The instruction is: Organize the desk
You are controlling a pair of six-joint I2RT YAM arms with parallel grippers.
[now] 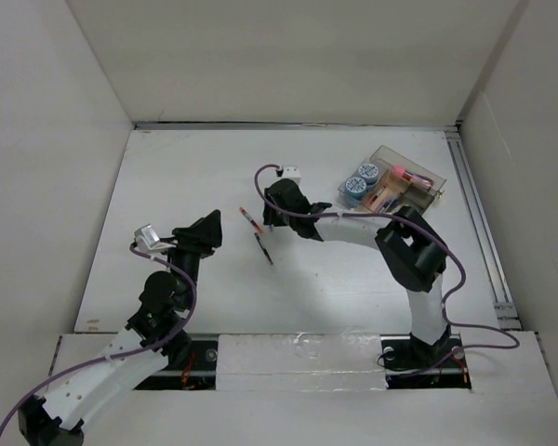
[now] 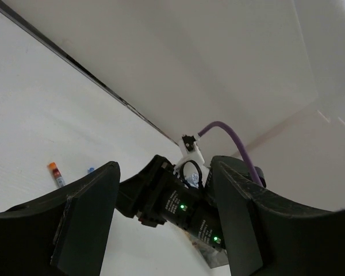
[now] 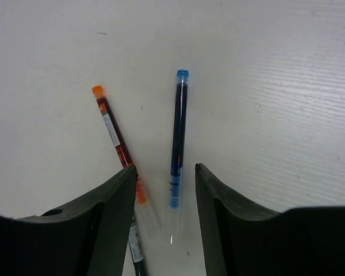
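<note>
Right jaws apart, angled down over blue pen

The desk is a large, flat, matte white rectangular tabletop.

My right arm bends at the elbow and stretches left over the middle of the desk. My right gripper points down close to the desk, its jaws apart. My left arm leans forward above the desk's near left part, with my left gripper raised and its jaws spread too.
</note>
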